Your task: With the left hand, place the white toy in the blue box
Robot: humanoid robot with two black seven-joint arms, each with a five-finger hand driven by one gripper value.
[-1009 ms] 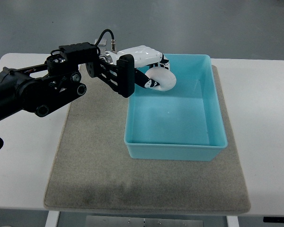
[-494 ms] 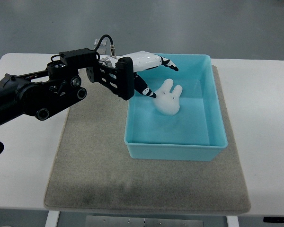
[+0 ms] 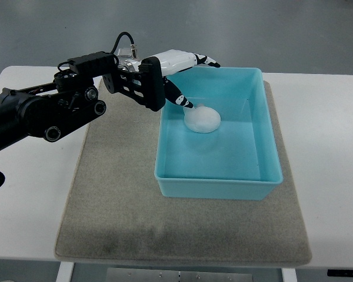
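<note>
The white toy (image 3: 202,120) lies on the floor of the blue box (image 3: 265,176), in its far left part. My left hand (image 3: 188,73) hovers over the box's far left corner, just above and left of the toy. Its fingers (image 3: 207,60) are stretched out and hold nothing. The thumb tip (image 3: 183,102) points down close to the toy's left side. The black left arm (image 3: 41,114) comes in from the left edge.
The blue box stands on a grey mat (image 3: 117,200) that covers the middle of the white table (image 3: 329,147). The table's front edge (image 3: 23,258) runs along the bottom of the view. No right arm shows.
The hand let go of the toy, which dropped into the box and settled on its floor. The fingers spread and the hand rose slightly toward the far rim.
</note>
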